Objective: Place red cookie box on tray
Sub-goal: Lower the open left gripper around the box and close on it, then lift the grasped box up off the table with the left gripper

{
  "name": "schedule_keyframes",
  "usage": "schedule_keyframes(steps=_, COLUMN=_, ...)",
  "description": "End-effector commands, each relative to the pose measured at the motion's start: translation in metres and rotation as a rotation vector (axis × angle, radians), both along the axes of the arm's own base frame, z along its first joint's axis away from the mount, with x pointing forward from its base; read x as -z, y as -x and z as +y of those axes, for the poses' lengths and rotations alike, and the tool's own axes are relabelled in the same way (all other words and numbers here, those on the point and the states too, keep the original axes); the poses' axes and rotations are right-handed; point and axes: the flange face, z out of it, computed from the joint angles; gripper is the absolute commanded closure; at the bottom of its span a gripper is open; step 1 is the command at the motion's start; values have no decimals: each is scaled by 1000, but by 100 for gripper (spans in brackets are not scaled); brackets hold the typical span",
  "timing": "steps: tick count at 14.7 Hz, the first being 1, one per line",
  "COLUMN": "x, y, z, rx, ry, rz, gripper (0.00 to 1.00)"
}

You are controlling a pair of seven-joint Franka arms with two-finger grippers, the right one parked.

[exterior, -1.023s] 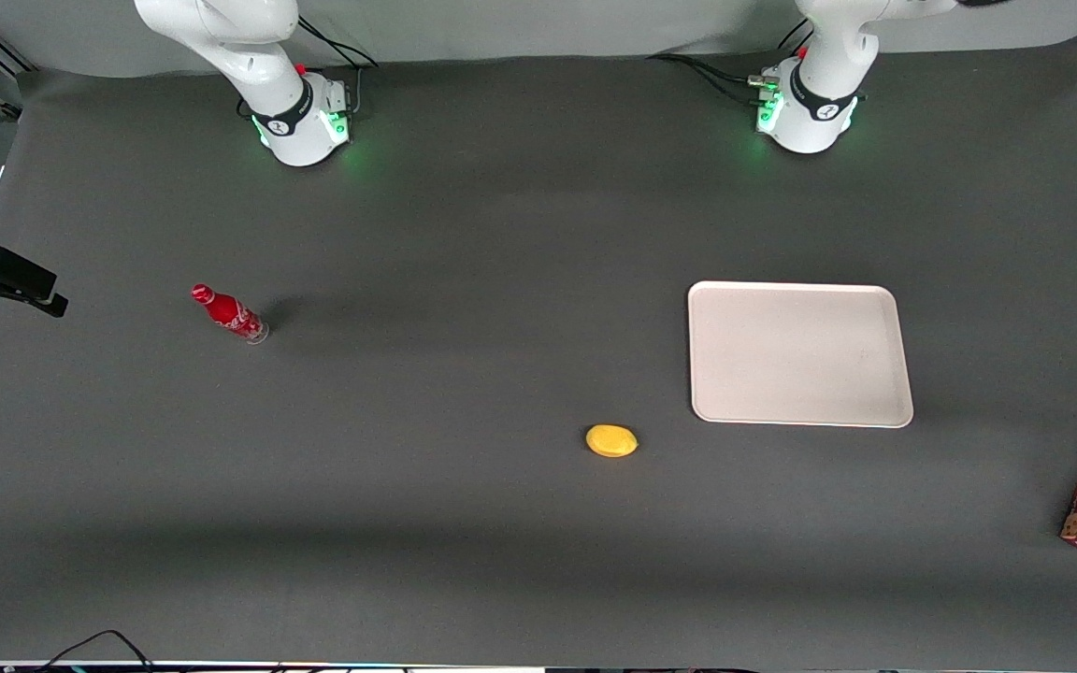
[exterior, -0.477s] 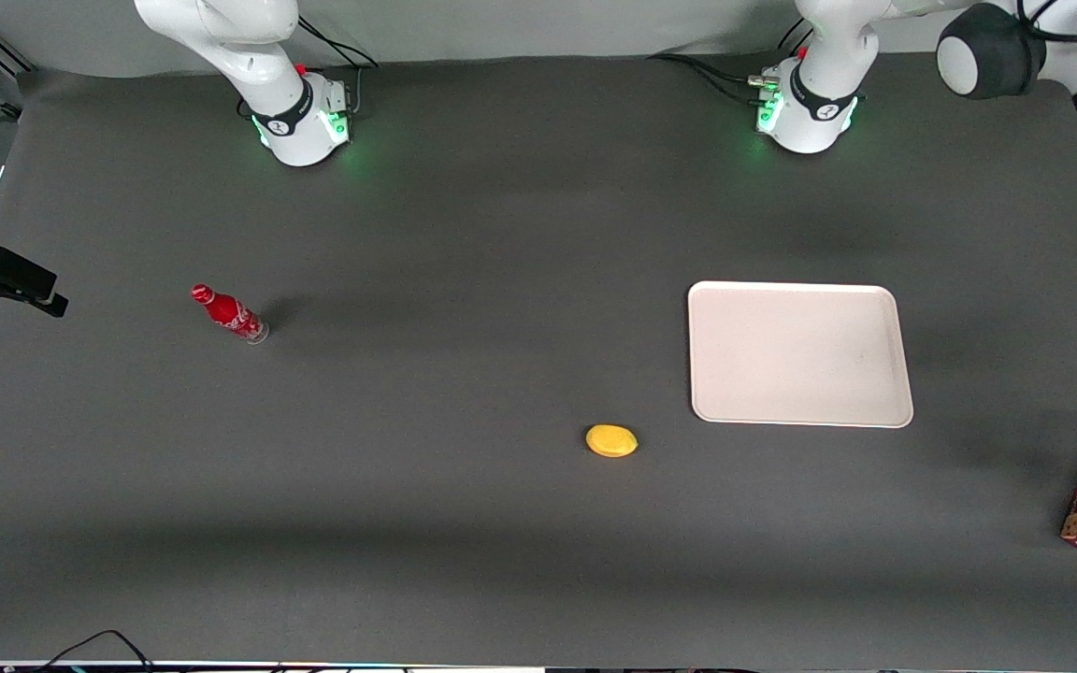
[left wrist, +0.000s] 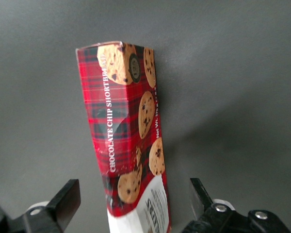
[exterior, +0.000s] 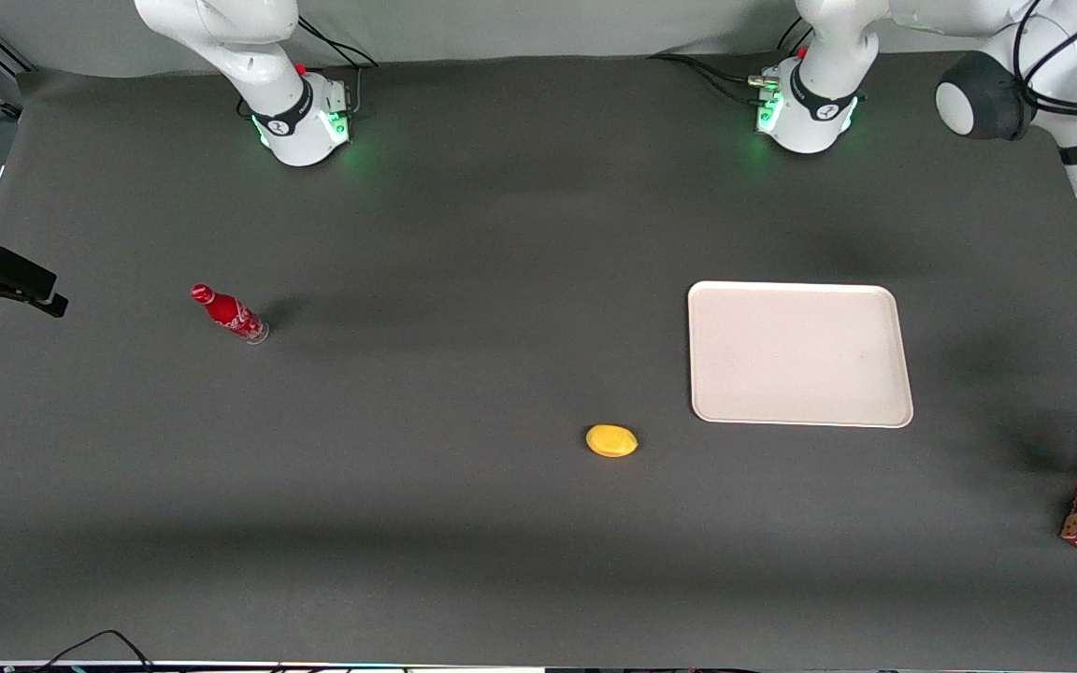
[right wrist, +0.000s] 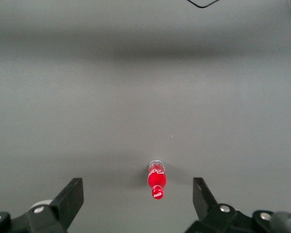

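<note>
Your box (left wrist: 131, 141) isn't on the tray (exterior: 798, 353) yet; nothing's grasped. It stands on the surface (exterior: 464, 234) at the working arm's end, well apart from the tray and nearer the front camera. Gripper (left wrist: 133, 206) hovers above the box, jaws released, one either side of its label end, not touching. Left: grasp, lift, carry, set down. Front view cuts off most of the box and gripper.
</note>
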Motion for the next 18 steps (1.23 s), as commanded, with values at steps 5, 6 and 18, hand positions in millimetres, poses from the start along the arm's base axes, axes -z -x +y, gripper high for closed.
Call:
schedule_keyframes(steps=5, x=38, y=-3, z=14, rx=23, ry=-5, rz=-41, gripper=100)
schedule_keyframes(steps=6, x=39, y=-3, z=10, rx=20, ry=5, rz=-30, gripper=100)
schedule_keyframes(steps=18, x=-149, y=29, z=-17, rx=-221, ry=166, rz=150, gripper=100)
